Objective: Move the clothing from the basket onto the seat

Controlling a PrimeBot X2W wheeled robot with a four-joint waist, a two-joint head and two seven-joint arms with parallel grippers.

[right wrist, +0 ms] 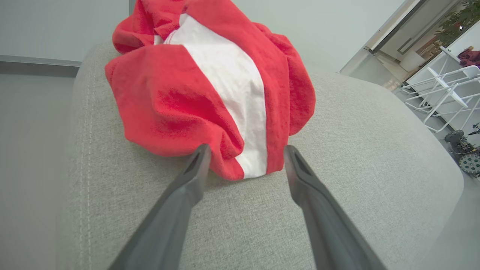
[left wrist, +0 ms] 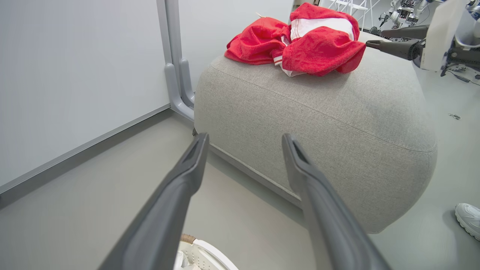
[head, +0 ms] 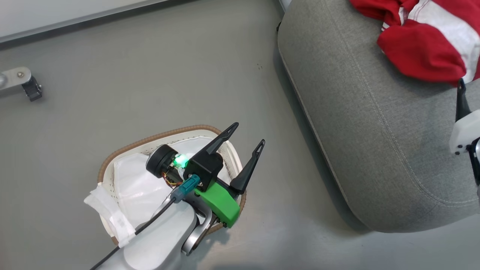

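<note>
**Clothing on the seat, both grippers spread.**

Your clothing (head: 423, 45) lies crumpled on top of the seat (head: 375, 131), back from its stitched edge, with bare cushion all round. Your right gripper (right wrist: 247, 148) is low over that cushion with its fingers wide apart, the tips flanking the clothing's near hem; you cannot tell whether they touch it. Your left gripper (head: 249, 134) hangs over the basket (head: 112, 161) at its seat-side rim, fingers parted on nothing and pointing at the seat's rounded flank. The basket stands apart from the seat with a strip of bare floor (head: 150, 75) between them. A white liner (head: 138, 183) sits inside. A white shoe (left wrist: 468, 219) stands on the floor near the seat's end.
</note>
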